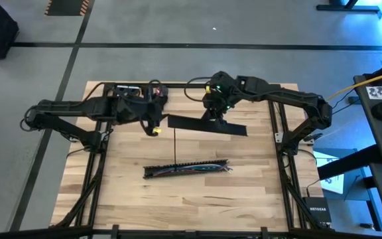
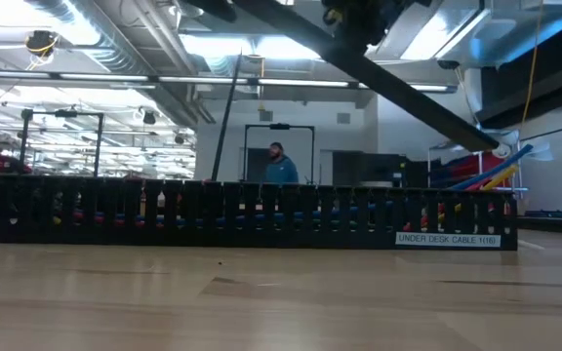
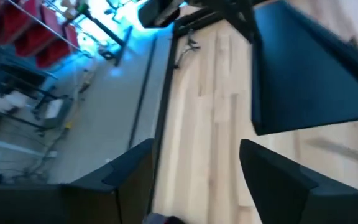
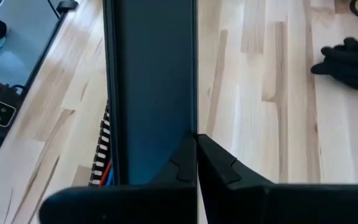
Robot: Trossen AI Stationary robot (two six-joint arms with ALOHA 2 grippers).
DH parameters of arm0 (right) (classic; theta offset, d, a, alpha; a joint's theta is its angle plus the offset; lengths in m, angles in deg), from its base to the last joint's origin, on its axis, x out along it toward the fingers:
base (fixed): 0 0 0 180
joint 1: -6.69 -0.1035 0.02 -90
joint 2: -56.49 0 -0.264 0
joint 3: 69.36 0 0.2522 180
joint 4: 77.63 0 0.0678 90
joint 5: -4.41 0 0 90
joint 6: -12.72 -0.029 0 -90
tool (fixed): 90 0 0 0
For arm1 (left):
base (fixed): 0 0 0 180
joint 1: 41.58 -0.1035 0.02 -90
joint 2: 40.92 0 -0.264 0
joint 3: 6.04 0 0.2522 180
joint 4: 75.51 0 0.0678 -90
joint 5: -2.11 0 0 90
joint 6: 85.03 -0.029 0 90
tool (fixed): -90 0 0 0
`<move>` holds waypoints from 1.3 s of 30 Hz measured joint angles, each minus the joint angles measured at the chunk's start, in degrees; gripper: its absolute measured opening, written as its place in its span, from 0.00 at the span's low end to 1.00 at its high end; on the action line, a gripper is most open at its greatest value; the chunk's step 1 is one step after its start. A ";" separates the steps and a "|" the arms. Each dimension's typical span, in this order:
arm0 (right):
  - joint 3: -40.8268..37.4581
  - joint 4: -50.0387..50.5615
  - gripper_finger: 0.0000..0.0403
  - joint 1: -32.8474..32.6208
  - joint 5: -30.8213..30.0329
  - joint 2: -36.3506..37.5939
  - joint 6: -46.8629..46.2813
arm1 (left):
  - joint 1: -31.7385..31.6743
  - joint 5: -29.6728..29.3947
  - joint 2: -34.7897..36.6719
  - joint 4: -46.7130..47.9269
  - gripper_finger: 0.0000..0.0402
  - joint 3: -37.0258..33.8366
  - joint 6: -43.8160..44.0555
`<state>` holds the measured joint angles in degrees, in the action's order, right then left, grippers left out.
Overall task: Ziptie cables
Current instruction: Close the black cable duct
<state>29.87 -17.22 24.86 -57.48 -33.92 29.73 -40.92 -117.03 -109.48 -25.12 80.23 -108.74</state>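
A long black slotted channel (image 1: 188,170) lies across the table's middle, with the red, white and blue cables (image 2: 261,210) in it. A flat black cover strip (image 1: 207,125) hangs slanted above it, and my right gripper (image 4: 196,140) is shut on it. A hair-thin dark strap (image 1: 176,146), like a ziptie, runs from near the cover's left end to the channel; what holds it I cannot tell. My left gripper (image 3: 194,149) is raised by the cover's left end, open, with nothing between its fingers. My right gripper pinches one long edge of the cover strip (image 4: 193,127) between its two fingers. The fingers slant down from the far right and lie across the strip. The cover is lifted clear of the table and slants, one end higher than the other (image 2: 408,93).
A black glove (image 4: 347,62) lies on the wood toward the far side. Black frame rails (image 1: 95,179) run along the table's left and right sides. A person (image 2: 279,164) stands far behind the table. Bare wood (image 1: 191,206) lies near the front edge.
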 joint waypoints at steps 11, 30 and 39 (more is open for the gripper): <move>0.59 -0.17 0.00 0.24 2.46 0.00 -0.97 | 6.07 -3.90 1.09 1.11 0.55 2.47 -0.01; 0.63 -0.37 0.00 0.22 13.18 0.00 -8.21 | 9.96 -0.55 0.50 -4.43 0.53 2.49 -14.64; 0.65 -1.03 0.00 0.22 15.02 0.00 -9.28 | 11.23 3.29 -3.47 -6.55 0.45 2.49 -21.87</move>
<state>30.53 -18.25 25.08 -42.46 -33.92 20.45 -29.69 -113.74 -112.95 -31.68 82.72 -130.61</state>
